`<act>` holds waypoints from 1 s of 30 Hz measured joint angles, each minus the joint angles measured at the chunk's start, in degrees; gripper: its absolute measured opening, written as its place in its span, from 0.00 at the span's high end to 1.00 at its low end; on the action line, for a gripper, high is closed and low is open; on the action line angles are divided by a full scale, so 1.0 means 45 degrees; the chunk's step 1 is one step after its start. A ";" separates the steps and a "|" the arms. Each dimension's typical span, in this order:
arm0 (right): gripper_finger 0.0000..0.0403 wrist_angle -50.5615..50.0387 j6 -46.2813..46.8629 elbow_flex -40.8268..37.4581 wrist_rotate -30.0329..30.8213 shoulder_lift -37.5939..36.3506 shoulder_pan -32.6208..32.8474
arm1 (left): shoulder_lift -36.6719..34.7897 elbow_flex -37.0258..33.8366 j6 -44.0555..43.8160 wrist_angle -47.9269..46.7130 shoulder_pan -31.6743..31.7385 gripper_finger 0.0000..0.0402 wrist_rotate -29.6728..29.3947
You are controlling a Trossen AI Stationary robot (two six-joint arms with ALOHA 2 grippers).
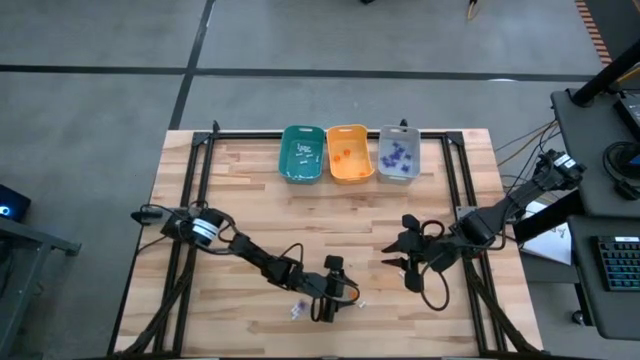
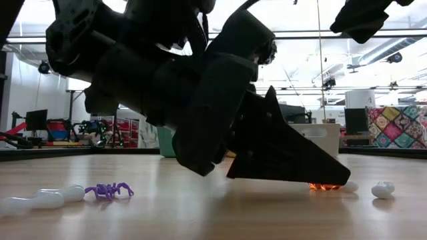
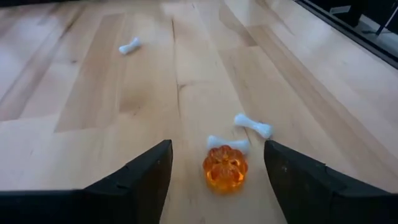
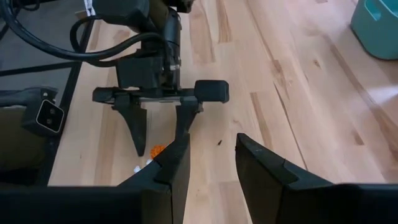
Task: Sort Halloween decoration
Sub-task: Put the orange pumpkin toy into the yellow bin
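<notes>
An orange pumpkin trinket (image 3: 225, 168) lies on the wooden table near its front edge. My left gripper (image 3: 217, 149) is open and low over the table, one finger on either side of the pumpkin without touching it. Two white bones (image 3: 252, 125) lie just beyond the pumpkin, and another bone (image 3: 129, 46) lies farther off. A purple spider (image 2: 110, 191) rests on the table beside more white bones (image 2: 40, 198). My right gripper (image 1: 400, 262) hangs open above the table's right middle, with nothing between its fingers.
Three bins stand in a row at the table's far edge: teal (image 1: 301, 153), orange (image 1: 349, 152) and grey (image 1: 398, 153), each with small trinkets inside. Black frame rails run along the table's left and right sides. Bare wood lies between the bins and the grippers.
</notes>
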 joint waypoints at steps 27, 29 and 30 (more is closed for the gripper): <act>0.71 -0.0015 -0.0098 0.0000 -0.0005 -0.0005 -0.0005 | 0.0366 0.0121 -0.0456 0.0170 0.0127 0.53 0.0345; 0.71 -0.0015 -0.0117 0.0000 -0.0010 -0.0005 -0.0005 | 0.0366 0.0121 -0.0468 0.0165 0.0127 0.56 0.0350; 0.71 -0.0015 -0.0117 0.0000 -0.0010 -0.0005 -0.0005 | 0.0366 0.0121 -0.0497 0.0165 0.0127 0.58 0.0348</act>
